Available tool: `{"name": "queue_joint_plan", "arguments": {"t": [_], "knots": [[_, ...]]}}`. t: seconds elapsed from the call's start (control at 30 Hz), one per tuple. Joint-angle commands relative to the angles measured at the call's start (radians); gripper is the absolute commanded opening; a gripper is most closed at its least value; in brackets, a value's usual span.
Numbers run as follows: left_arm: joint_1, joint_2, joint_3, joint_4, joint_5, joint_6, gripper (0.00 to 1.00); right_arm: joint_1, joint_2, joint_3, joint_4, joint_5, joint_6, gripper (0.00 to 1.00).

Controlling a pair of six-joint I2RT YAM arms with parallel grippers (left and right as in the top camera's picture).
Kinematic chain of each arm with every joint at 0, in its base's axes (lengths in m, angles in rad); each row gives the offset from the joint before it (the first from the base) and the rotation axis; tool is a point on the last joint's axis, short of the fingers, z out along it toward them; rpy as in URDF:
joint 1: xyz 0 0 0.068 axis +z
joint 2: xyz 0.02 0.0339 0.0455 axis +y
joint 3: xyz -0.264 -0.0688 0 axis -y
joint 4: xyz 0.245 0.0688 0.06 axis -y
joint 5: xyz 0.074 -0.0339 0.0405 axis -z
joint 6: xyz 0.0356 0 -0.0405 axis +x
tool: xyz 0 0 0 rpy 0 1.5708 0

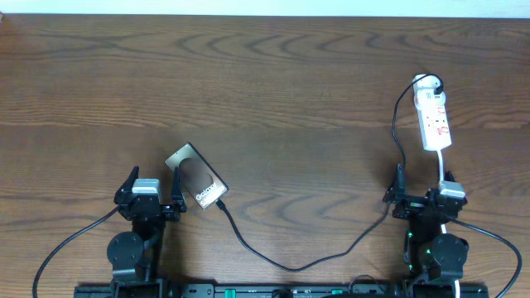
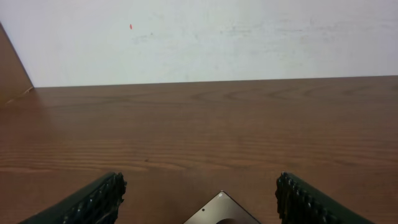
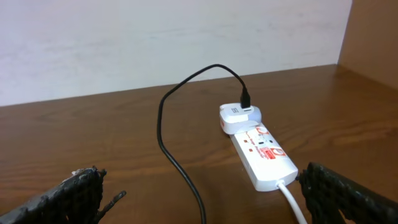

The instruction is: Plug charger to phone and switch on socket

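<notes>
Closest to me, the left gripper [image 1: 154, 189] is raised above the near edge of the table [image 1: 273, 83]. On its wrist camera its fingers [image 2: 93, 202] stand wide apart, open with nothing between them but a corner of the phone [image 2: 221, 213] poking in at the bottom of the view. The right gripper [image 1: 424, 192] is likewise spread open and empty, one ridged pad at each side of its wrist view. Just beyond the left gripper the phone [image 1: 196, 176] lies flat and angled, with white lettering toward its nearer end. The charger [image 1: 290, 266] meets that nearer end. From overhead I cannot tell whether the tip is fully seated. From there the thin black cable sags toward me, then climbs past the right gripper. It arcs up and over into a white adapter [image 3: 239, 118] plugged into the far end of the socket [image 3: 264, 155]. The socket lies on the right side of the table beyond the right gripper, its red markings facing up. I cannot read the switch position. A white lead [image 1: 443, 165] leaves its near end. Behind it all is a pale wall [image 2: 199, 37].
</notes>
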State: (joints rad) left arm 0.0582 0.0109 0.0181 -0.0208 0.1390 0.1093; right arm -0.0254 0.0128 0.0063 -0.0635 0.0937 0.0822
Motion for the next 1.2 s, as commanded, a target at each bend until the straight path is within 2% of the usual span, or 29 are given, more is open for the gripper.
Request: {"name": "queue_joint_plan", "arguments": {"t": [0.0, 1.17], "knots": [[0.004, -0.007, -0.014, -0.039, 0.006, 0.010, 0.80, 0.013, -0.008, -0.001, -0.008, -0.011, -0.039, 0.99], [0.004, -0.007, -0.014, -0.039, 0.006, 0.010, 0.80, 0.021, -0.008, -0.001, -0.005, -0.014, -0.017, 0.99]]}}
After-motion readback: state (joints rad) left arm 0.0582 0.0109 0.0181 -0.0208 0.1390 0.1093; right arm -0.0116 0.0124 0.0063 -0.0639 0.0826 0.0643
